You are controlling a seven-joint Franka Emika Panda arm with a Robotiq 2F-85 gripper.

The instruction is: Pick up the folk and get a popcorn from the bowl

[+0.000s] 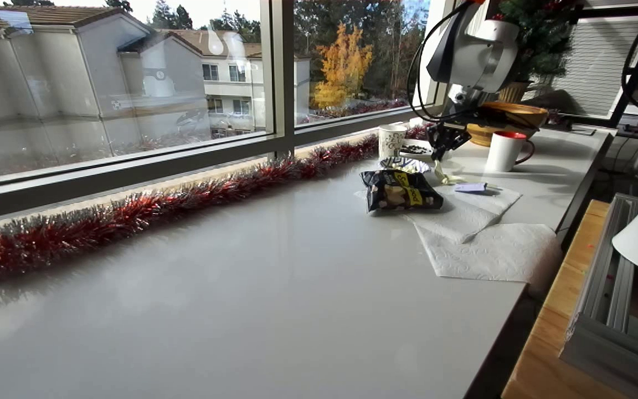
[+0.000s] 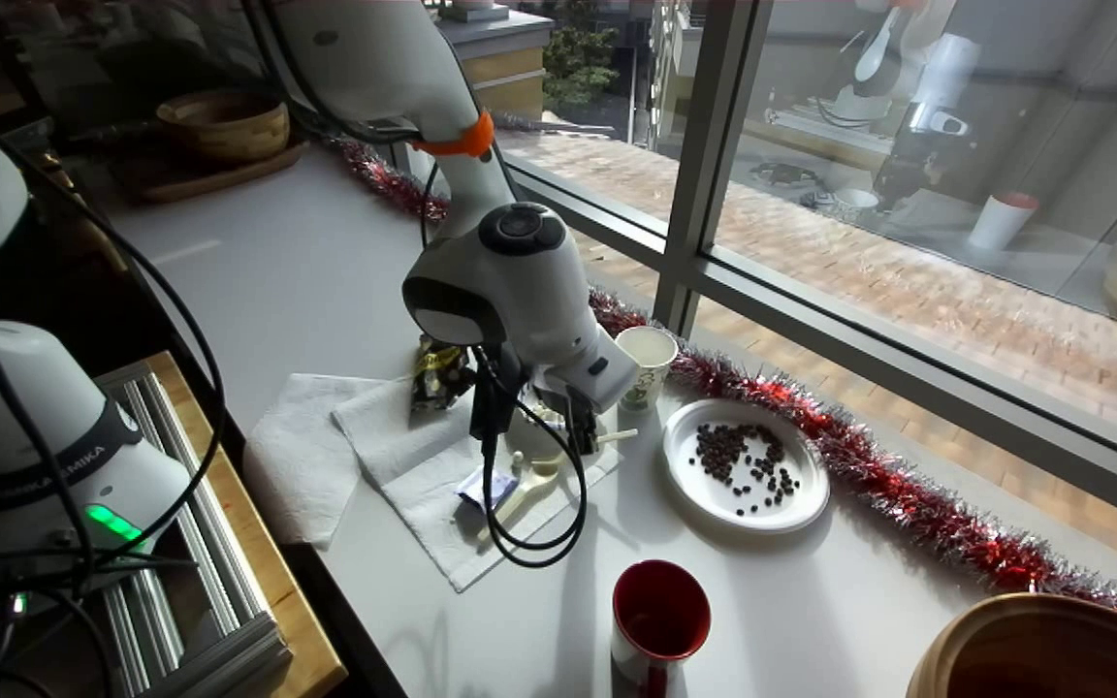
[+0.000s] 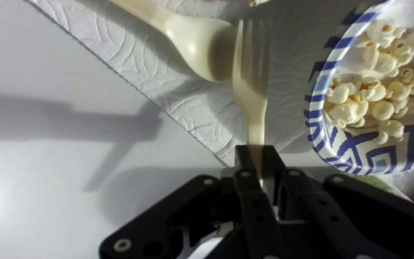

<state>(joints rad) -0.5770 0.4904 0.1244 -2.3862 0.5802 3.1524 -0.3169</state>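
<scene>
One cream-coloured fork [image 3: 251,90] is clamped by its handle between the two narrow-set fingers of the pincer [image 3: 257,158]. Its tines point away from the grip and, in the wrist view, sit right alongside the scoop of a matching spoon [image 3: 196,43]; whether the two touch cannot be told. The spoon lies on a white paper towel [image 3: 131,57]. Popcorn [image 3: 383,61] is heaped in a blue-and-white patterned paper bowl [image 3: 316,106] to the right of the fork in that view, part of the printed inside left bare. The tines are outside the rim, apart from it.

In an exterior view, a black-and-yellow snack bag [image 1: 402,191] rests near the bowl on the pale surface [image 1: 241,288], a lilac packet [image 1: 470,188] lies on the towel, and a white mug [image 1: 502,152] with a red inside stands upright beside a wooden bowl [image 1: 479,134]. In an exterior view, a white plate [image 2: 699,499] carries small dark pieces [image 2: 714,448], with a paper cup [image 2: 651,347] upright just beside it. Red-and-silver tinsel [image 2: 908,514] runs along the window side.
</scene>
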